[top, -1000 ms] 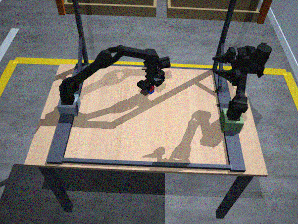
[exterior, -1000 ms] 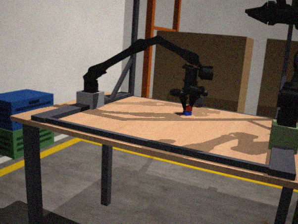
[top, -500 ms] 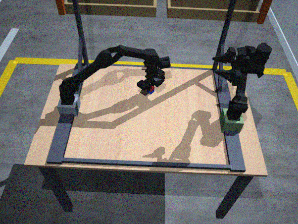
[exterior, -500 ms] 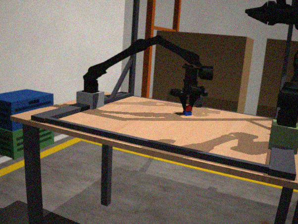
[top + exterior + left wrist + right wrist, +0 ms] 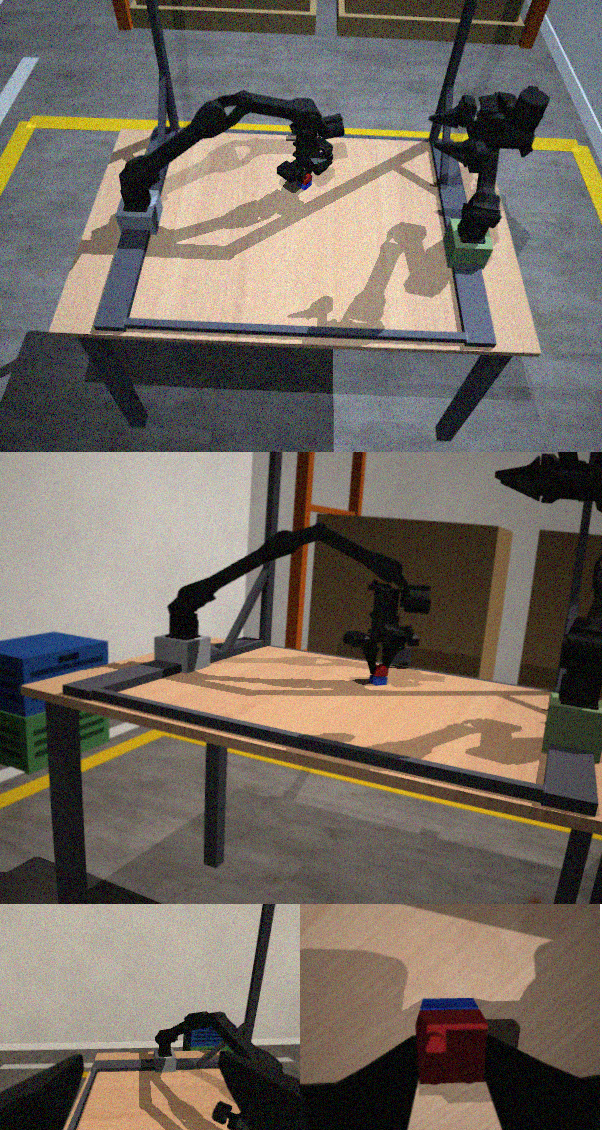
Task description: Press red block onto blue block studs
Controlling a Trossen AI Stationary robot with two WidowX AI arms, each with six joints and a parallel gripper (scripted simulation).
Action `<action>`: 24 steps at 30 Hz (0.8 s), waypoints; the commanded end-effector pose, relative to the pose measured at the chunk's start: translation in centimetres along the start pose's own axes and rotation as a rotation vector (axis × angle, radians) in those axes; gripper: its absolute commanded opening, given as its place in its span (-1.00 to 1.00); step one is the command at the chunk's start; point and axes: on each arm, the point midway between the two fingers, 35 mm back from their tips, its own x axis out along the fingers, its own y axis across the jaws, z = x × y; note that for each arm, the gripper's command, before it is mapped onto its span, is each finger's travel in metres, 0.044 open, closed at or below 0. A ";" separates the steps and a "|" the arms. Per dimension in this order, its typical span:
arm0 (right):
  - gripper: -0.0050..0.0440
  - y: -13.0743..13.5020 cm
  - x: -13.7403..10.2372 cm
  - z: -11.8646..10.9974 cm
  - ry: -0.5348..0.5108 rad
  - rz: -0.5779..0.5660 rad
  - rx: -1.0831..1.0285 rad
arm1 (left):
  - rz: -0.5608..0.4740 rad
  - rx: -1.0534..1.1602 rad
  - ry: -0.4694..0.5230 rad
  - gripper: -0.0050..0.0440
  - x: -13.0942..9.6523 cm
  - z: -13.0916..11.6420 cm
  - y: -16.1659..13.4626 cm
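The blue block (image 5: 306, 186) (image 5: 379, 681) (image 5: 449, 1004) stands on the table (image 5: 300, 280) (image 5: 280, 712). The red block (image 5: 307, 178) (image 5: 381, 671) (image 5: 467, 1064) sits directly above it, roughly lined up. No studs and no clear gap show between them; the views are too grainy to tell whether the fit is fully flush. My right gripper (image 5: 303, 180) (image 5: 450, 1042) points down and is shut on the red block, one finger on each side. My left gripper (image 5: 433, 130) (image 5: 152, 1059) is open and empty, high up at the other end of the table, far from the blocks.
A dark metal frame (image 5: 295, 328) (image 5: 300, 740) runs around the table's edges, with upright posts at the back. The right arm's grey base (image 5: 134, 221) (image 5: 170, 652) and the left arm's green base (image 5: 467, 257) (image 5: 570, 732) stand at opposite ends. Arm shadows cross the table top.
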 end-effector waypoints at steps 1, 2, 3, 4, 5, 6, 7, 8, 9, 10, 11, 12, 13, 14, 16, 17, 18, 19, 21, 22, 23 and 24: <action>-1.00 0.6 -1.4 0.2 -0.019 0.029 -0.001 | 0.000 0.004 0.000 0.84 0.0 0.2 0.2; -1.00 0.6 -1.3 0.2 -0.019 0.029 -0.001 | 0.000 0.004 0.000 0.84 0.0 0.2 0.2; -1.00 0.6 -1.3 0.2 -0.019 0.029 -0.001 | 0.000 0.004 0.000 0.84 0.0 0.2 0.2; -1.00 0.6 -1.3 0.2 -0.019 0.029 -0.001 | 0.000 0.004 0.000 0.84 0.0 0.2 0.2; -1.00 0.6 -1.3 0.2 -0.019 0.029 -0.001 | 0.000 0.004 0.000 0.84 0.0 0.2 0.2; -1.00 0.6 -1.2 0.2 -0.018 0.028 -0.001 | 0.000 0.004 0.000 0.84 0.0 0.2 0.2; -1.00 0.6 -1.2 0.2 -0.018 0.028 -0.001 | 0.000 0.004 0.000 0.84 0.0 0.2 0.2; -1.00 0.6 -1.1 0.2 -0.018 0.028 -0.001 | 0.000 0.004 0.000 0.84 0.0 0.2 0.2; -1.00 0.6 -1.1 0.2 -0.018 0.028 -0.001 | 0.000 0.004 0.000 0.84 0.0 0.2 0.2; -1.00 0.6 -1.0 0.2 -0.018 0.028 -0.001 | 0.000 0.004 0.000 0.84 0.0 0.2 0.2; -1.00 0.6 -1.0 0.2 -0.018 0.027 -0.001 | 0.000 0.004 0.000 0.84 0.0 0.2 0.2; -1.00 0.6 -0.9 0.2 -0.018 0.027 -0.001 | 0.000 0.004 0.000 0.84 0.0 0.2 0.2; -1.00 0.6 -0.9 0.2 -0.017 0.026 -0.002 | 0.000 0.004 0.000 0.84 0.0 0.2 0.2; -1.00 0.5 -0.9 0.2 -0.017 0.025 -0.002 | 0.000 0.004 0.000 0.84 0.0 0.2 0.2; -1.00 0.5 -0.9 0.2 -0.016 0.024 -0.002 | 0.000 0.004 0.000 0.84 0.0 0.2 0.2; -1.00 0.5 -0.9 0.2 -0.016 0.023 -0.002 | 0.000 0.004 0.000 0.84 0.0 0.2 0.2; -1.00 0.5 -0.9 0.2 -0.015 0.022 -0.002 | 0.000 0.004 0.000 0.84 0.0 0.2 0.2; -1.00 0.5 -0.9 0.2 -0.015 0.021 -0.002 | 0.000 0.004 0.000 0.84 0.0 0.2 0.2; -1.00 0.5 -0.9 0.2 -0.015 0.021 -0.002 | 0.000 0.004 0.000 0.84 0.0 0.2 0.2; -1.00 0.4 -0.9 0.1 -0.014 0.020 -0.002 | 0.000 0.004 0.000 0.84 0.0 0.2 0.2; -1.00 0.4 -0.9 0.1 -0.014 0.019 -0.002 | 0.000 0.004 0.000 0.84 0.0 0.2 0.2; -1.00 0.4 -0.9 0.1 -0.014 0.019 -0.002 | 0.000 0.004 0.000 0.84 0.0 0.2 0.2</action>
